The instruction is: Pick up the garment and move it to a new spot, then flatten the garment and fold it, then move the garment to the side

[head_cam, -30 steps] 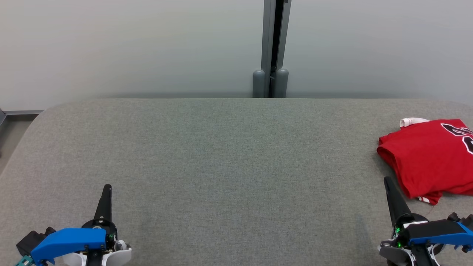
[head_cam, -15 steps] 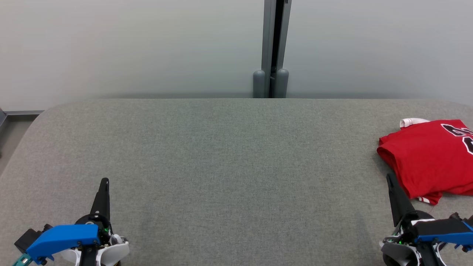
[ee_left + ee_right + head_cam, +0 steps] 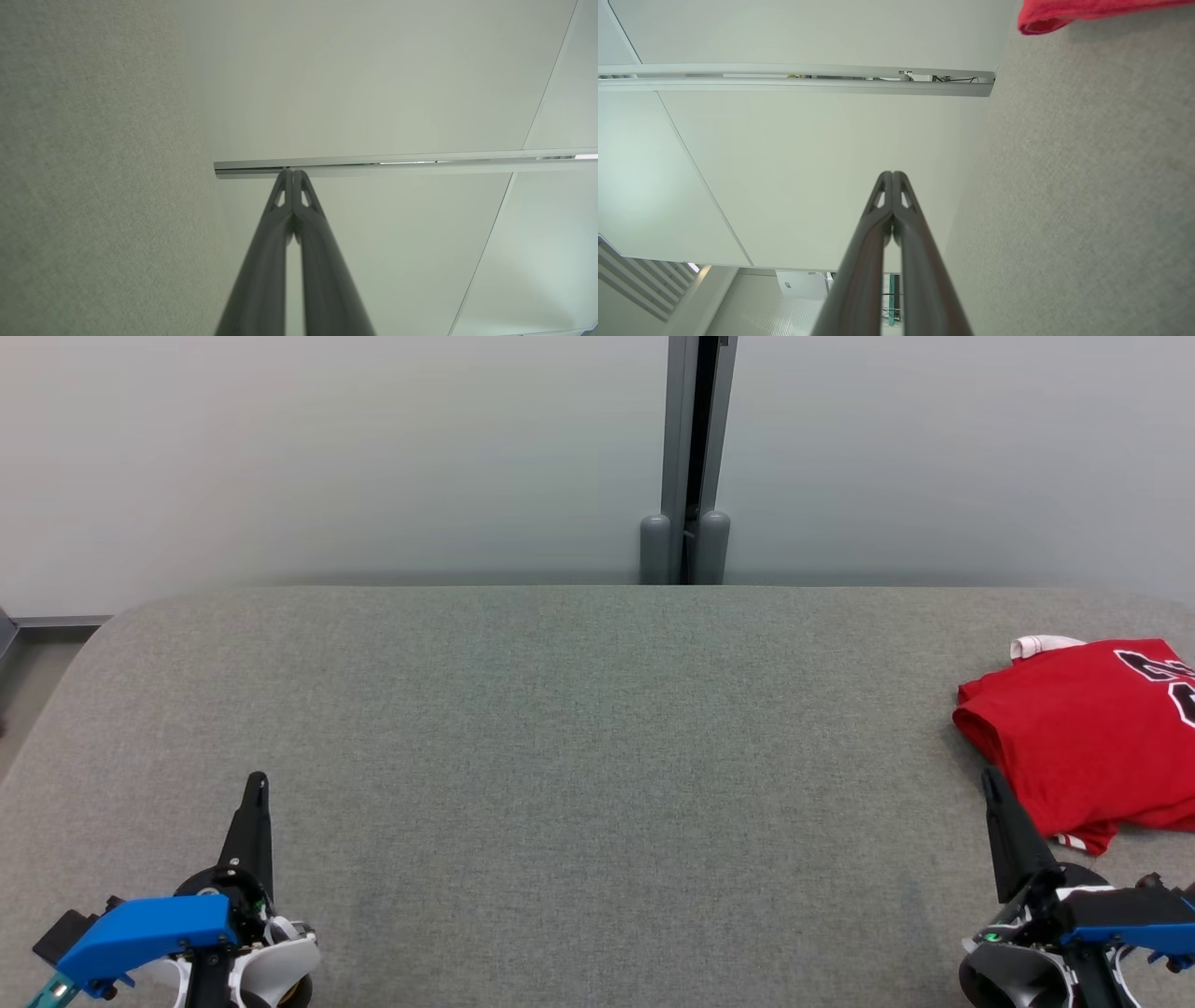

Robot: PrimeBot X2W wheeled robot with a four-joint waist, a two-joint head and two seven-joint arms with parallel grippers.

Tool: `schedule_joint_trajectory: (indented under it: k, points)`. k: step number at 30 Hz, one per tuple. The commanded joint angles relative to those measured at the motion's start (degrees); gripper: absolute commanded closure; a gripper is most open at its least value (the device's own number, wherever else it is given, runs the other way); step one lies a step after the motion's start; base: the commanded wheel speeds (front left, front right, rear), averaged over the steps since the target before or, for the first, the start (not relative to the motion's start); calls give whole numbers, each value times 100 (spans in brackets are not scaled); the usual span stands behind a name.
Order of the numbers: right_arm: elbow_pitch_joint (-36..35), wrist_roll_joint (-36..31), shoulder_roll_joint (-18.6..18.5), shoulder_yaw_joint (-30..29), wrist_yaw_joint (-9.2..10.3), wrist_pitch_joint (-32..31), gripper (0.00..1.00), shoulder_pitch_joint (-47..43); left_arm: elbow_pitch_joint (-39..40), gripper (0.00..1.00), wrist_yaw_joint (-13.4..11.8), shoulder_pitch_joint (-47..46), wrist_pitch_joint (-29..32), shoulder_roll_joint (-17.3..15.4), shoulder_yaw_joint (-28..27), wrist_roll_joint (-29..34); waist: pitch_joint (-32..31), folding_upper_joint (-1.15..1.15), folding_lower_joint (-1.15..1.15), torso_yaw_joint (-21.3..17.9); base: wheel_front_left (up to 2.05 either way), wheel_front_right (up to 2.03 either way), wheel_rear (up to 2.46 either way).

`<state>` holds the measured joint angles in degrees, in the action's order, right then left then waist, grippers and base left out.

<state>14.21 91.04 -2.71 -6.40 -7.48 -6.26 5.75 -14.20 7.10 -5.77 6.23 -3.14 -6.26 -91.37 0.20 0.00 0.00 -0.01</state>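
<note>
The garment (image 3: 1083, 737) is a red jersey with black and white lettering and a white collar, lying folded at the right edge of the grey table (image 3: 579, 728); its red edge (image 3: 1064, 14) also shows at the top of the right wrist view. My right gripper (image 3: 990, 781) stands shut at the lower right, its tip just left of the garment's near corner, holding nothing. My left gripper (image 3: 256, 782) is shut and empty at the lower left, far from the garment. In both wrist views the fingertips (image 3: 293, 173) (image 3: 892, 174) are pressed together.
A pale wall runs behind the table, with a grey vertical post (image 3: 689, 457) at its middle. The table's left corner is rounded, and floor (image 3: 28, 681) shows beyond it.
Both grippers have barely moved in the head view; the left tip moved slightly up and left. The garment has not moved.
</note>
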Motion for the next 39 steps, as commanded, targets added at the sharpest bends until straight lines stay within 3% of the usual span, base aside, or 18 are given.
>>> schedule_joint_trajectory:
  k: [1, 39]
  points:
    - [-29, 107, -30, -21, -2, -35, 100, 80, 24, 100, 67, -77, 28, 25, -27, -90, -1, 0, 0, 1, 0, 0, 0]
    - [-33, 144, -30, -23, -2, -46, 100, 81, 25, 100, 60, -79, 52, 33, -48, -109, -2, 0, 0, 1, 0, 0, 0]
